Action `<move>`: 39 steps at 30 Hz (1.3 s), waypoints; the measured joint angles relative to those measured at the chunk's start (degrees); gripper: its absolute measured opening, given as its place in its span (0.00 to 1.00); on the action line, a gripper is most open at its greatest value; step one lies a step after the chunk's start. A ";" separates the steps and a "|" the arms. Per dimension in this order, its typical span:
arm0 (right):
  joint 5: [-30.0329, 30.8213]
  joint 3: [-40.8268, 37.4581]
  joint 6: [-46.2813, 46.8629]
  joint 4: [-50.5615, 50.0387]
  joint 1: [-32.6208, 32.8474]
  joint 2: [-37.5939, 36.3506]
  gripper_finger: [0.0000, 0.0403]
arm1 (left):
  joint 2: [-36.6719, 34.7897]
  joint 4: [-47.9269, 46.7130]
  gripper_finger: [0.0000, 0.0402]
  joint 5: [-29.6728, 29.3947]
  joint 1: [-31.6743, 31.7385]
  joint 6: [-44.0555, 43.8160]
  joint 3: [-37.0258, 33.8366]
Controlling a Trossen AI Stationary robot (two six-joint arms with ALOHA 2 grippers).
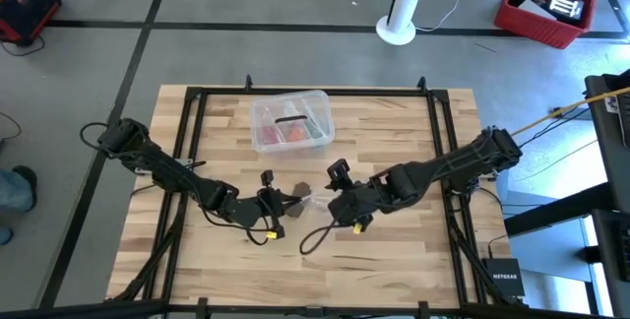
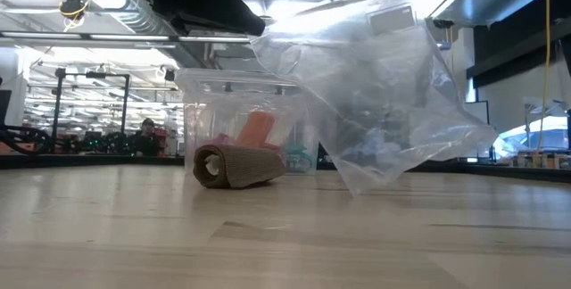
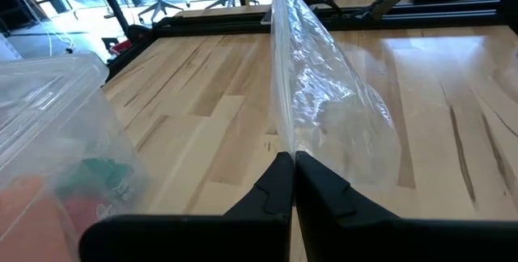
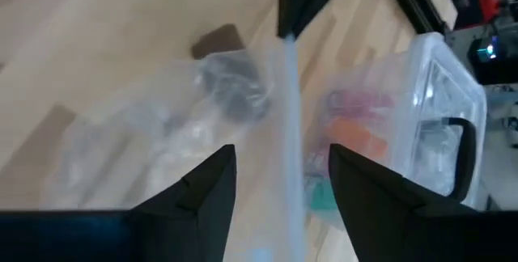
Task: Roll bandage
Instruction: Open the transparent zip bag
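Observation:
The brown-tan bandage (image 2: 236,166) is rolled up and lies on its side on the table, in front of the clear box; it also shows in the high view (image 1: 295,196). A crinkled clear plastic bag (image 2: 384,93) hangs above the table to the roll's right. My left gripper (image 3: 290,165) is shut on the bag. My right gripper (image 4: 279,181) is open, its fingers on either side of the bag's upper edge (image 4: 291,133); I cannot tell whether they touch it. Both grippers (image 1: 279,204) (image 1: 335,201) face each other near the table's middle. My left gripper pinches the bag's upper edge (image 3: 283,137) between its two shut fingers. The edge runs on from the fingers as a straight strip toward my right gripper. The bag hangs below the edge, its lower corner (image 2: 352,186) close to the table.
A clear plastic box (image 1: 290,120) with red and green contents stands behind the roll, toward the far edge. A black cable loop (image 1: 313,238) hangs from my right gripper's wrist. A black frame (image 1: 197,97) runs round the tabletop.

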 joint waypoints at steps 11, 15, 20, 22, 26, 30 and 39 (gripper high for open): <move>-1.95 -5.11 19.60 -6.40 1.74 -4.50 0.49 | 0.00 -0.03 0.00 0.01 0.18 1.04 -0.02; -1.56 -11.60 22.57 1.23 3.54 -7.26 0.49 | 0.00 -0.06 0.00 -0.02 0.44 0.18 -0.02; -2.35 -22.95 26.83 19.03 4.91 -9.29 0.49 | 0.00 0.14 0.00 0.00 0.79 -2.03 -0.02; -4.89 -26.55 30.24 22.89 4.76 -9.10 0.49 | 0.00 0.34 0.00 -0.02 0.92 -2.85 -0.02; -1.19 -28.49 31.80 25.23 3.99 -8.51 0.49 | 0.02 0.42 0.00 -0.02 1.18 -3.05 -0.02; 5.33 -27.98 31.80 26.57 3.90 -9.03 0.51 | 0.02 0.38 0.00 0.00 1.29 -4.40 -0.02; 7.48 -30.89 36.18 27.01 -0.96 -6.11 0.67 | 3.79 1.83 0.00 0.59 1.84 -16.93 -0.04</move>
